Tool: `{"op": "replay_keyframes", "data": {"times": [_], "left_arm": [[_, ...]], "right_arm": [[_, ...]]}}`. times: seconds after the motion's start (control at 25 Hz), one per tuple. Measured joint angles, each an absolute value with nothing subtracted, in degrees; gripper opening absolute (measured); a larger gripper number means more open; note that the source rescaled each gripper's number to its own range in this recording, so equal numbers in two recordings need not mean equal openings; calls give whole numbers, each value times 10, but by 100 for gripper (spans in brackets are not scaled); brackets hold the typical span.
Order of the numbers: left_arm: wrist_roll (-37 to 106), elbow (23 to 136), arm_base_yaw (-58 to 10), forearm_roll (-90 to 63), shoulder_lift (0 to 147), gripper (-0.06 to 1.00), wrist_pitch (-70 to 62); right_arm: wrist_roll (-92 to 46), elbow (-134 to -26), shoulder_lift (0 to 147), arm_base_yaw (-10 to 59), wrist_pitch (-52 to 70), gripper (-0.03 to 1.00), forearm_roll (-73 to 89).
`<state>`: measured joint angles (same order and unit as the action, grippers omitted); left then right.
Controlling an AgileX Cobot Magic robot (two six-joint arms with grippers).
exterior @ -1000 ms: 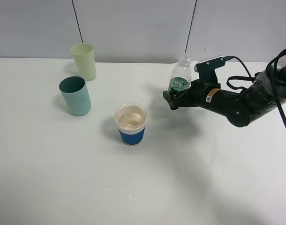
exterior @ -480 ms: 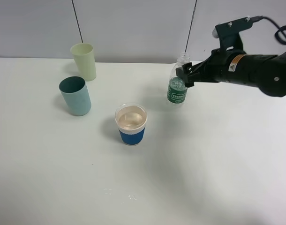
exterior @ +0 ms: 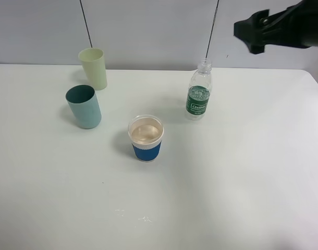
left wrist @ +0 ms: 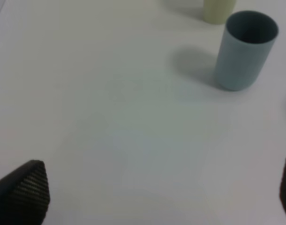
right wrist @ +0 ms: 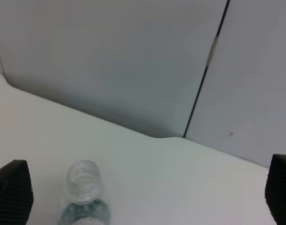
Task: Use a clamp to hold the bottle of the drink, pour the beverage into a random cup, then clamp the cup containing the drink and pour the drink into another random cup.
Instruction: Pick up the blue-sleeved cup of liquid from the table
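White surface carrying one clear plastic bottle with a green label, uncapped and upright, well below the right jaws, which gape wide and hold nothing; the left jaws are likewise wide apart and empty. Three cups: a tall pale-yellow plastic cup and a teal plastic cup ahead of the left jaws, and a blue-sleeved white paper cup holding pale drink. The first pour appears done; clamping the filled cup and pouring into another remains.

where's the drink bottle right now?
Exterior high view: the bottle stands upright on the table, right of centre toward the back, beyond and right of the blue-sleeved cup.
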<state>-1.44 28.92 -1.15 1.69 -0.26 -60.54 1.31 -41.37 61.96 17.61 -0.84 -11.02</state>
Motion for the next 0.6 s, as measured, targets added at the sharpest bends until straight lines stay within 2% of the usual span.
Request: {"op": "replay_keyframes", "data": {"times": [0.2, 0.44, 0.6], "left_arm": [[-14, 289, -11, 17, -3, 100, -605], [-14, 289, -11, 17, -3, 100, -605], [-14, 289, -11, 17, -3, 100, -605]], "right_arm": [[-23, -414, 501, 111, 105, 100, -110], [-26, -414, 374, -15, 226, 100, -85], [-26, -414, 287, -34, 293, 100, -74]]}}
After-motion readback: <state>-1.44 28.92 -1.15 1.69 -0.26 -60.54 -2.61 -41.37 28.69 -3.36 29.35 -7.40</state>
